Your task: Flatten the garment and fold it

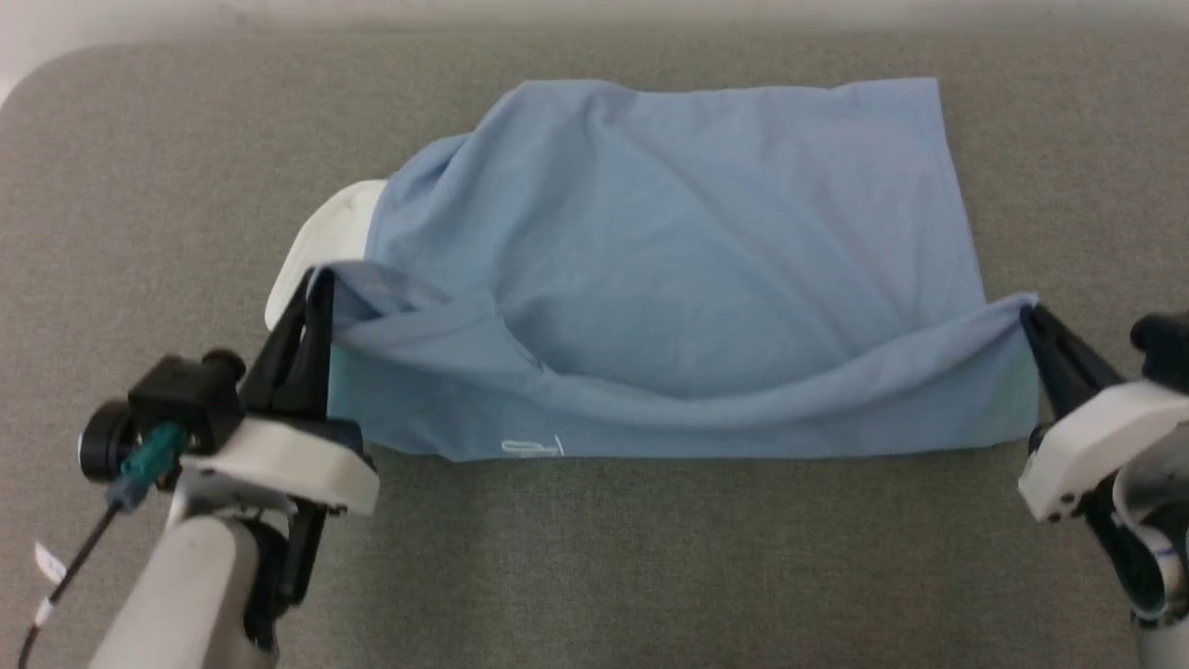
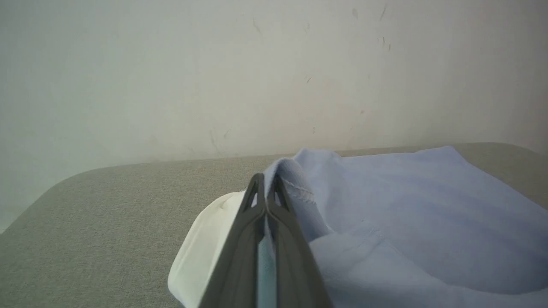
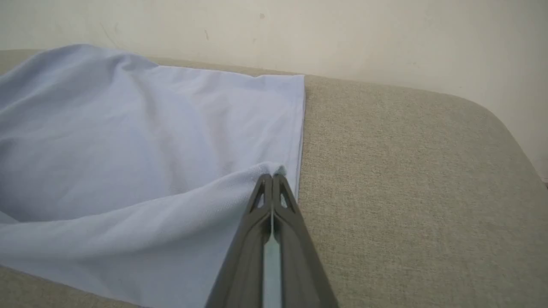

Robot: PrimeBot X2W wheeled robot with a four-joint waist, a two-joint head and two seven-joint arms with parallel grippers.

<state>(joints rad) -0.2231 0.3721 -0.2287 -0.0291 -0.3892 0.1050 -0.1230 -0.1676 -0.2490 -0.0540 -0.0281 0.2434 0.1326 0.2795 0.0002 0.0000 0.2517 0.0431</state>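
1st speaker: Where does the garment point(image 1: 687, 242) lie?

2nd speaker: Across the middle of the head view, spread on the grey fabric surface point(image 1: 650, 557), light blue and creased. Its near edge is held up in a sagging fold that runs from the left of the frame to the right, with a lower layer flat beneath it. The white collar point(image 1: 325, 237) pokes out at the left end. A small white logo point(image 1: 531, 448) shows near the bottom edge, left of centre.

1st speaker: And the 2 grippers?

2nd speaker: The left gripper point(image 1: 320, 279) stands at the left of the frame, its 2 dark fingers pressed together on the fold's left corner, just beside the collar. The left wrist view shows blue cloth pinched between them. The right gripper point(image 1: 1029, 311), near the right edge, is clamped on the opposite corner. In the right wrist view its tips meet with cloth bunched against them.

1st speaker: What surrounds it?

2nd speaker: The grey surface extends on every side, with a rounded corner at the upper left of the head view. A pale, scuffed wall point(image 2: 214, 77) rises behind it in the upper part of both wrist views.
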